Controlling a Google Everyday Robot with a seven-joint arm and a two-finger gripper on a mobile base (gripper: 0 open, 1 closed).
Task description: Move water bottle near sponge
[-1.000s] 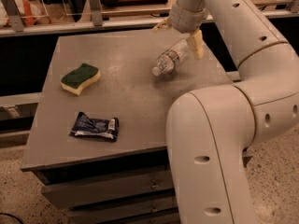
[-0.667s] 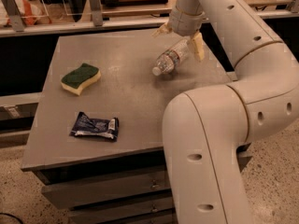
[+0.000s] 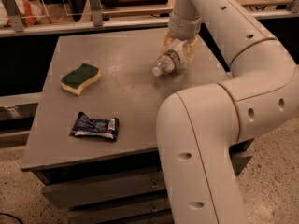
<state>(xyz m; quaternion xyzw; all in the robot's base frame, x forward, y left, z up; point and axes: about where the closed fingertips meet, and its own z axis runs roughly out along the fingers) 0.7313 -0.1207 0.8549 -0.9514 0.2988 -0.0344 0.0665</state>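
The water bottle (image 3: 169, 61) lies on its side on the grey table (image 3: 126, 92) at the back right, with its white cap pointing to the front left. My gripper (image 3: 179, 48) is down over the bottle's base end, open, with one finger on each side of it. The sponge (image 3: 80, 78), green on top with a yellow body, lies at the table's left, well apart from the bottle.
A flat dark blue snack packet (image 3: 95, 127) lies near the table's front left. My large white arm (image 3: 210, 139) fills the right side and hides the table's right edge. A counter with a rail (image 3: 93, 24) runs behind the table.
My gripper has come down from above the bottle and now straddles its base end. The bottle, sponge and packet have not moved.
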